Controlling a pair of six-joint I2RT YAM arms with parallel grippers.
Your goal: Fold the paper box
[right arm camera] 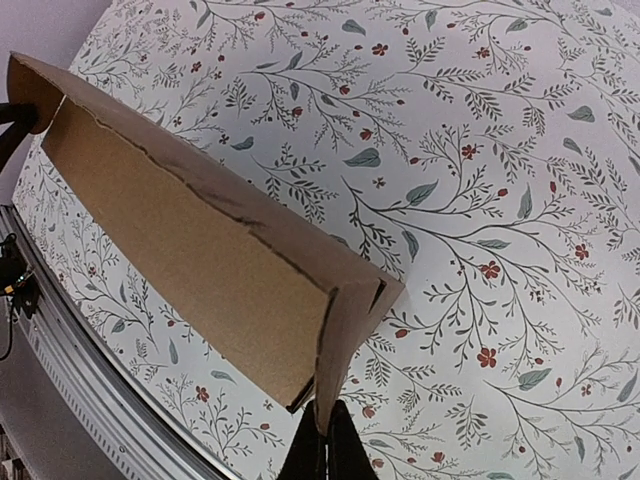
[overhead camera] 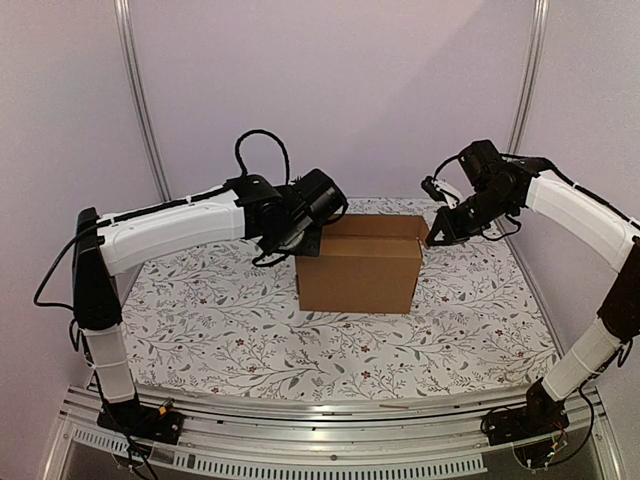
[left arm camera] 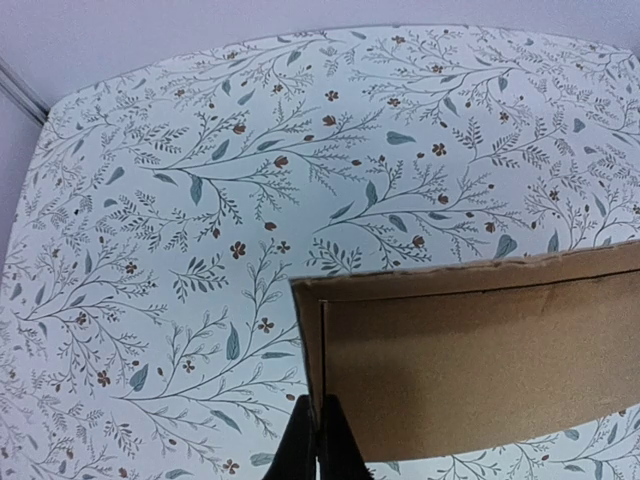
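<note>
L jaws — pinch paper box (overhead camera: 358,262) L wall | R jaws — pinch R wall | plain brown cardboard

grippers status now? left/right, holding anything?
Left gripper: closed, pinching the left end edge of the paper box.
Right gripper: closed, pinching the right end edge of the same box.

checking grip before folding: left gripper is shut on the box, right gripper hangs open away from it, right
No: the right gripper is shut on the box too, pinching its corner, per the right wrist view. Left gripper: correct.
</note>
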